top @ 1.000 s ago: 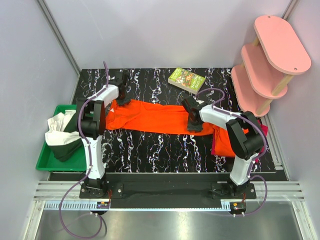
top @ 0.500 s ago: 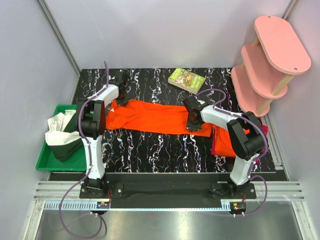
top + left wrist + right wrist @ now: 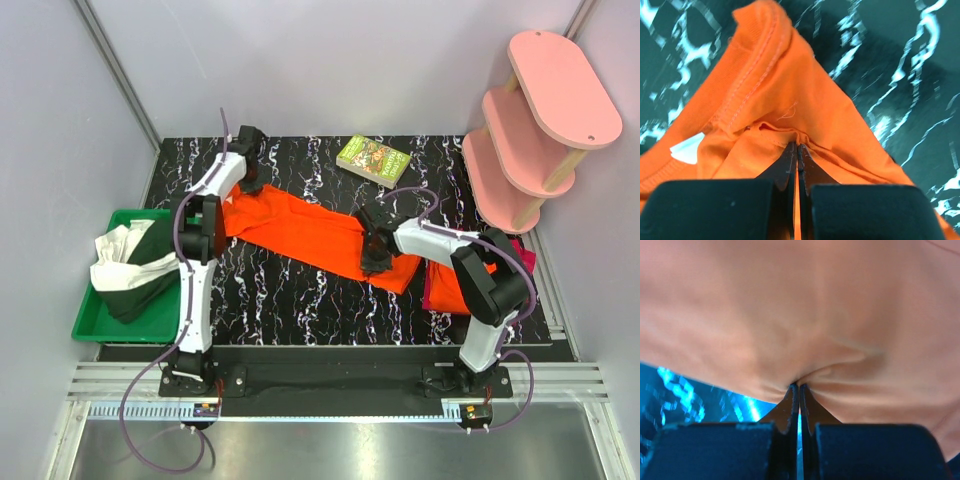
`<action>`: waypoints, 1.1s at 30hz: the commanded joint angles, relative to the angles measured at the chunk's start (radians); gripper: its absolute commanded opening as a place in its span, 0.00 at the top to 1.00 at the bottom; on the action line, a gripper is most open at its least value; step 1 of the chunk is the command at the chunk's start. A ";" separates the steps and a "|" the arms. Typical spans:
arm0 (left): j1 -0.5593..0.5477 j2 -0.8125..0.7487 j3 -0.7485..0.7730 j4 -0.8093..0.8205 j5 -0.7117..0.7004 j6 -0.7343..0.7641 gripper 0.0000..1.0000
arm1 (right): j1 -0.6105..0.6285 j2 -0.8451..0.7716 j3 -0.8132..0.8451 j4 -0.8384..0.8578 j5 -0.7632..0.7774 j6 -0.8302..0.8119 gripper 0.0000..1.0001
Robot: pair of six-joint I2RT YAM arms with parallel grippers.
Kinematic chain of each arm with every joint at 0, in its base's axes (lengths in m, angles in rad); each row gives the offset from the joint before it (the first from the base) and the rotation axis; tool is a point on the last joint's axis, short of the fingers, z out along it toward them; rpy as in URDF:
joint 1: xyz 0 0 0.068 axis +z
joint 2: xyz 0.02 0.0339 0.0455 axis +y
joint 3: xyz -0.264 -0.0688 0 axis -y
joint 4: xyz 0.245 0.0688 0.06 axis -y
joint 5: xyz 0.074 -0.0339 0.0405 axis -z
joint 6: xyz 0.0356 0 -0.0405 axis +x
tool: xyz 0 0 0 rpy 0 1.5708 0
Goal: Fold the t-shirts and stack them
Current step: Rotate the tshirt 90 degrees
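An orange t-shirt lies stretched in a slanted band across the black marbled table, from far left to near right. My left gripper is shut on its collar end; in the left wrist view the cloth is pinched at the fingertips. My right gripper is shut on the shirt's other end, where the right wrist view shows the cloth bunched at the tips. A folded stack with a magenta-red shirt and an orange shirt lies under the right arm.
A green tray with white and dark cloths stands at the left edge. A green book lies at the back. A pink tiered shelf stands at the back right corner.
Both grippers have shifted the orange shirt: the left end moved towards the back and right, the right end moved nearer and left, so the band now lies slanted.
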 commanded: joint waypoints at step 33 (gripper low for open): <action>-0.224 0.082 0.278 -0.123 0.186 0.182 0.86 | 0.456 0.197 0.337 -0.125 -0.370 -0.223 0.96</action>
